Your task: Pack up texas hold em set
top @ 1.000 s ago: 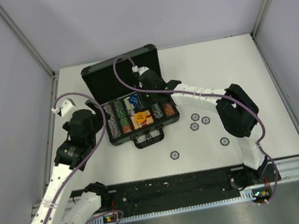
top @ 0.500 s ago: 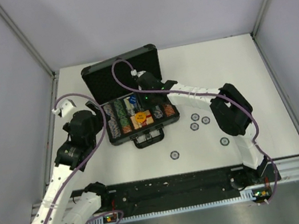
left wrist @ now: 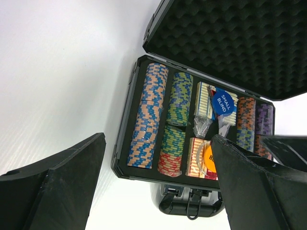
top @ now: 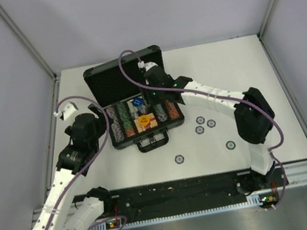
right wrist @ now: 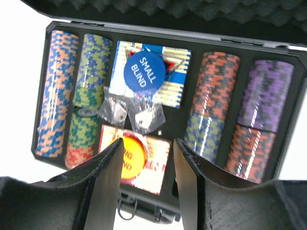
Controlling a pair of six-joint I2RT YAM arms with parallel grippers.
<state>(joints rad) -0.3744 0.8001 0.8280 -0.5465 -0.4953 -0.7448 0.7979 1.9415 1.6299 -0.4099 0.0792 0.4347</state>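
Right pincer [right wrist: 147, 149], apart and empty over briefcase [left wrist: 123, 134]: lift clear of lid [top: 106, 81], then fetch loose chips [top: 200, 120] (left pincer [left wrist: 158, 139] wide apart).

The left claw [left wrist: 158, 143] gapes wide and empty, the left arm [top: 63, 178] bent behind it. The right arm [top: 215, 95] stretches forward, the right claw [right wrist: 147, 143] pointing down, fingers partly apart, gripping nothing.

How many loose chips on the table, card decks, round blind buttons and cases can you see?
Loose chips: 5
Card decks: 2
Blind buttons: 2
Case: 1
Total: 10
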